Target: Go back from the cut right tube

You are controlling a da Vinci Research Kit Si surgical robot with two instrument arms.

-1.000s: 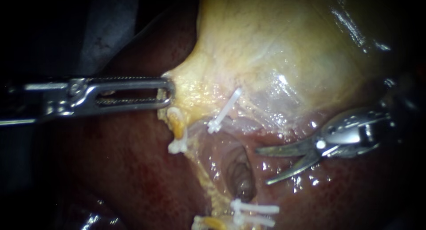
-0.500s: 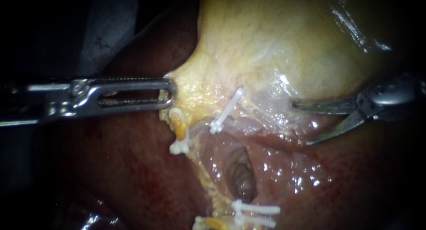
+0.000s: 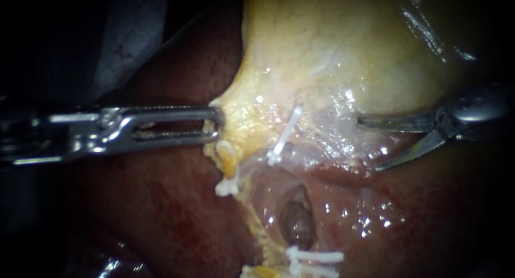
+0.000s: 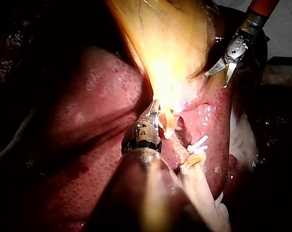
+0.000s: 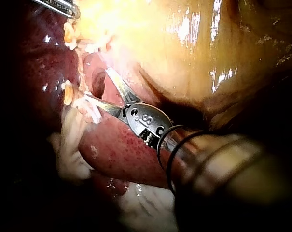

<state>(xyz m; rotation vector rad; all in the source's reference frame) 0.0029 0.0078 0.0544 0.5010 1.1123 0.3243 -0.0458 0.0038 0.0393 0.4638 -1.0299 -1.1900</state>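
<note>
The pale yellow gallbladder [image 3: 332, 52] lies over the dark red liver [image 3: 161, 203]. My left instrument [image 3: 217, 125] comes in level, its jaws shut on the gallbladder's narrow lower edge; the left wrist view shows the same hold [image 4: 154, 108]. A white clip [image 3: 284, 136] sits on the cut tube's upper stump. Two more clips [image 3: 314, 255] sit on its lower stump, beyond an open pit [image 3: 295, 219]. My right instrument [image 3: 367, 144] hangs well right of the clip with its curved blades open and nothing between them, which the right wrist view [image 5: 96, 83] also shows.
A short yellow stump [image 3: 229, 162] with a white clip [image 3: 227, 187] hangs just below the left jaws. Another yellow stump [image 3: 260, 270] shows at the lower edge. Wet liver surface [image 3: 375, 219] lies under the right blades.
My right instrument has drawn back up and to the right, away from the pit and the cut tube, blades still open. The left instrument keeps its hold, and the whole scene has shifted slightly right.
</note>
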